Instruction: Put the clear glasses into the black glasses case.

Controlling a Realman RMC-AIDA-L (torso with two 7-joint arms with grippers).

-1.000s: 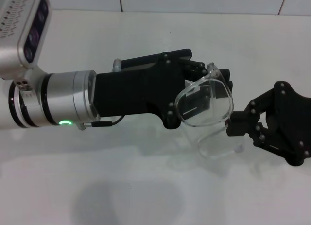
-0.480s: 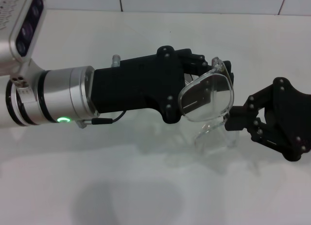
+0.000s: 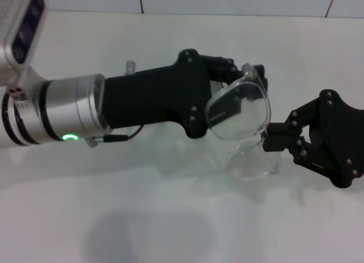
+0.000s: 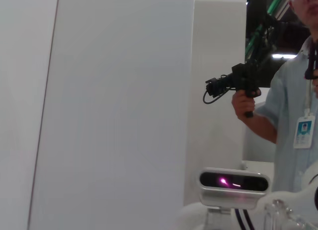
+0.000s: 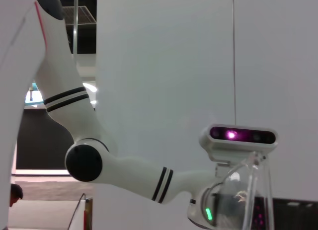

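Note:
The clear glasses (image 3: pixel 239 112) hang above the white table (image 3: pixel 142 217), held between both grippers in the head view. My left gripper (image 3: pixel 247 75) reaches in from the left, and its black fingers are shut on the top end of the frame. From the right, my right gripper (image 3: pixel 272 141) is shut on the frame's bridge between the two lenses. Part of the clear glasses (image 4: pixel 280 217) shows in the left wrist view, and the clear glasses (image 5: pixel 246 190) also appear in the right wrist view. The black glasses case is out of view.
A tiled wall edge (image 3: pixel 227 1) runs along the back of the table. In the left wrist view, a person (image 4: pixel 293 91) holding a black device stands beyond the right arm's wrist camera (image 4: pixel 233 183). The left arm (image 5: pixel 124 170) fills the right wrist view.
My left arm has tilted and lifted the glasses slightly up and to the left. My right gripper shifted a little and then stayed put, still at the frame's bridge.

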